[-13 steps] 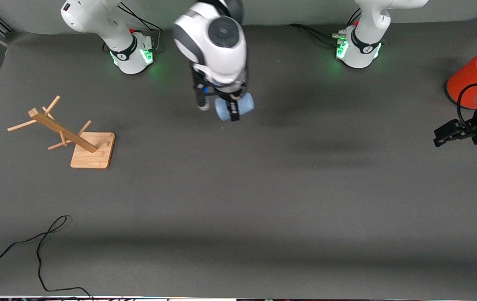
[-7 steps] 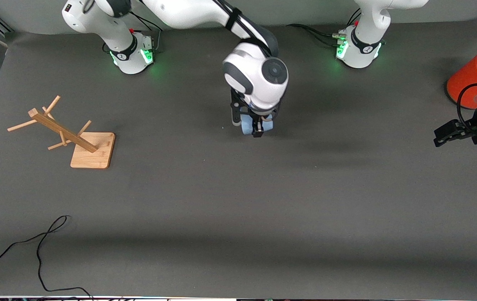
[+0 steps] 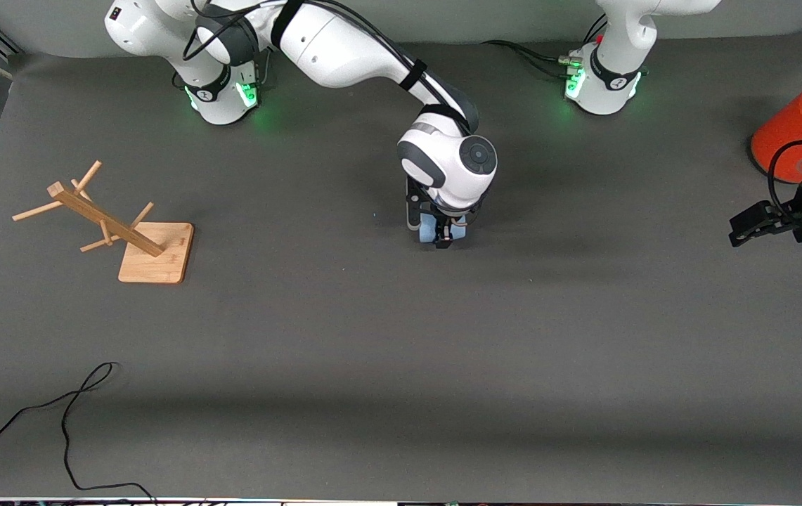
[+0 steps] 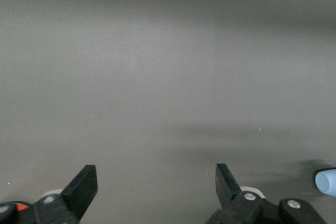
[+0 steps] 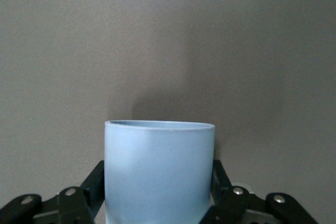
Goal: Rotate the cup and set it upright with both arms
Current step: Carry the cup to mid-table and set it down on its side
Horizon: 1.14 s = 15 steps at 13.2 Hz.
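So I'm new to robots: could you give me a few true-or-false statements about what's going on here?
1. The right gripper is shut on the cup. True.
2. The left gripper holds the cup too. False: it is open, holds nothing and waits near the orange cylinder.
3. A wooden rack stands toward the right arm's end of the table. True.
4. The cup hangs on the rack. False: it is in the right gripper, mid-table.

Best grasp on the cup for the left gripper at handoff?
Likely the free end of the cup: the right gripper is shut across its side walls. The left gripper, open and waiting beside the orange cylinder, should pinch across that end's walls.
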Tool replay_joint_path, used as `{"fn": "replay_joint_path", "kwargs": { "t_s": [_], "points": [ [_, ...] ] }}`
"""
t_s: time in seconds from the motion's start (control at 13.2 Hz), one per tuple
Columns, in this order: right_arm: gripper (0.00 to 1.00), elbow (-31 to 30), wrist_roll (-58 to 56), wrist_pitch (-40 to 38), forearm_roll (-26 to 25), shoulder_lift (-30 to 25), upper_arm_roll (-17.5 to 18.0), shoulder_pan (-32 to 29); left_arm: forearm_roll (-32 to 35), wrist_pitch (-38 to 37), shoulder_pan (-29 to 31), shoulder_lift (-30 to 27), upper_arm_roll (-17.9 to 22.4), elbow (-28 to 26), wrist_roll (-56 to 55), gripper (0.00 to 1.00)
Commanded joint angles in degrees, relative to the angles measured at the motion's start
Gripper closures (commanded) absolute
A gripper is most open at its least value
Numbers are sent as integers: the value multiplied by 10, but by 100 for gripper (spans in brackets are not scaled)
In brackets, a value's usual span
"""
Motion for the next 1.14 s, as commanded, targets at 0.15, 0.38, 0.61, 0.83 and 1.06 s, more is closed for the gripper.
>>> {"fn": "replay_joint_path", "kwargs": {
  "t_s": [0.15, 0.38, 0.61, 0.83, 1.06],
  "points": [
    [0, 19, 21, 10, -14, 23, -8, 9, -3, -11, 0, -4, 0, 2, 9, 0],
    [0, 19, 19, 10, -14, 22, -10, 9, -3, -11, 0, -4, 0, 2, 9, 0],
    [0, 20, 12, 5, -15, 11, -12, 5, -3, -11, 0, -3, 0, 2, 9, 0],
    [0, 15, 5, -9, -14, -25, -11, 2, -3, -10, 0, -3, -1, 2, 9, 0],
    [0, 16, -18, -94, -7, -75, -8, -1, -3, -11, 0, -3, 0, 1, 9, 0]
  ]
}}
